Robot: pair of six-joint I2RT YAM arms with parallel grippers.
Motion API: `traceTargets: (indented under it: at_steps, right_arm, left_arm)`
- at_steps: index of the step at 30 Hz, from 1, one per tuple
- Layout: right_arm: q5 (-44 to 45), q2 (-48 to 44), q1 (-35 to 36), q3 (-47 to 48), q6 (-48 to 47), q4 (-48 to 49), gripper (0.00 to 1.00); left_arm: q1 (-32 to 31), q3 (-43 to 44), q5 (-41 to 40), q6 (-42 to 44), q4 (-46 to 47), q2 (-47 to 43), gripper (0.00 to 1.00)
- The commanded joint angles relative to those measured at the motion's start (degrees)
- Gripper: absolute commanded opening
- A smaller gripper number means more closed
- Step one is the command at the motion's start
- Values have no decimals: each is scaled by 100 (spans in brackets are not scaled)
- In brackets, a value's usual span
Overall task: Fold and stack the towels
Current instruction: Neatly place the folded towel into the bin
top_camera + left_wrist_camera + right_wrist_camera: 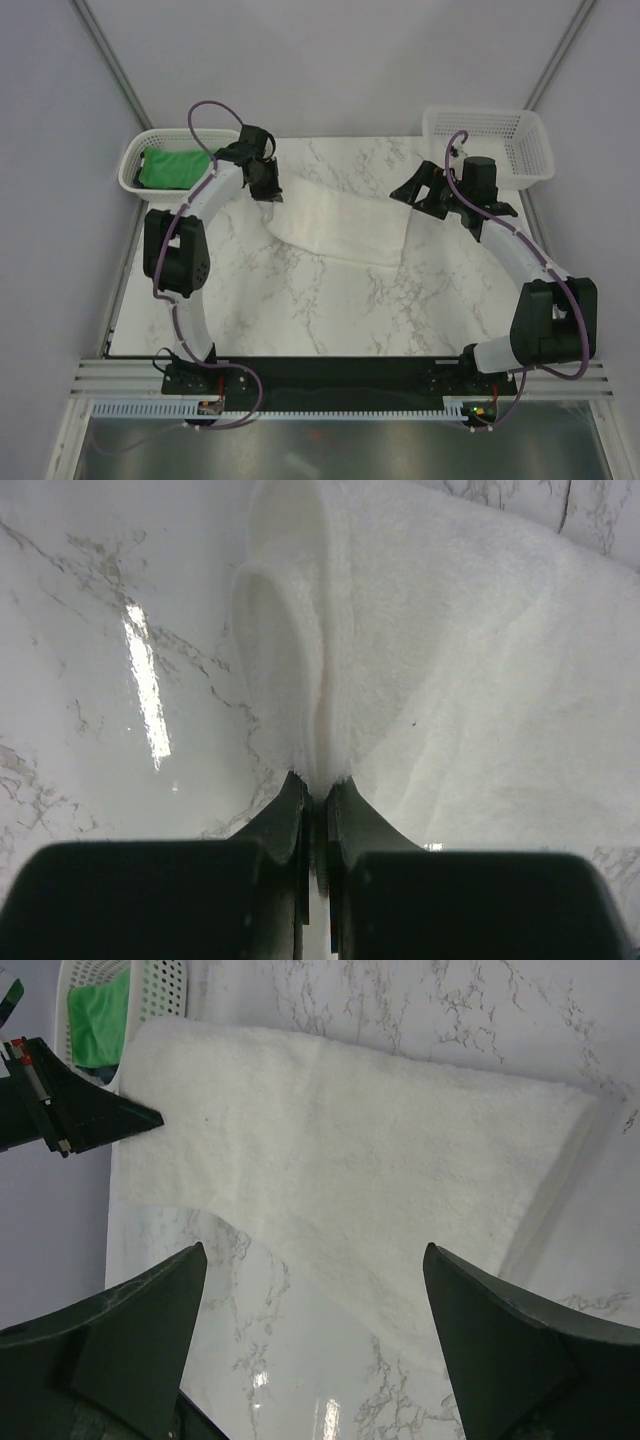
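Left wrist: pinching towel (480, 660) edge tight with left jaws, right jaws spread. Lift slow, lay edge on edge.

White towel (340, 225): left end lifted, the rest on the table, with one edge gathered into a fold and pinched by the left gripper (318, 788); its other end sits beneath the wide-apart right gripper (315, 1255).
Green towel (170, 168): folded, to the left of the left gripper.
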Motion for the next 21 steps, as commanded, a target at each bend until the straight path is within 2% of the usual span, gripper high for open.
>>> traceTargets:
  at_steps: [1, 7, 12, 21]
  right_arm:
    - [7, -228, 8, 278, -25, 24, 98]
    - [7, -316, 16, 304, -35, -3, 98]
    - [-89, -324, 16, 348, -61, 23, 98]
    - [-151, -395, 16, 295, -157, 85, 98]
  left_arm:
    - [17, 896, -672, 339, -291, 187, 2]
    - [70, 1943, -1877, 700, -609, 530, 2]
    - [245, 2734, -2045, 963, -758, 855, 2]
    - [886, 3534, -2502, 1218, -855, 1277, 2]
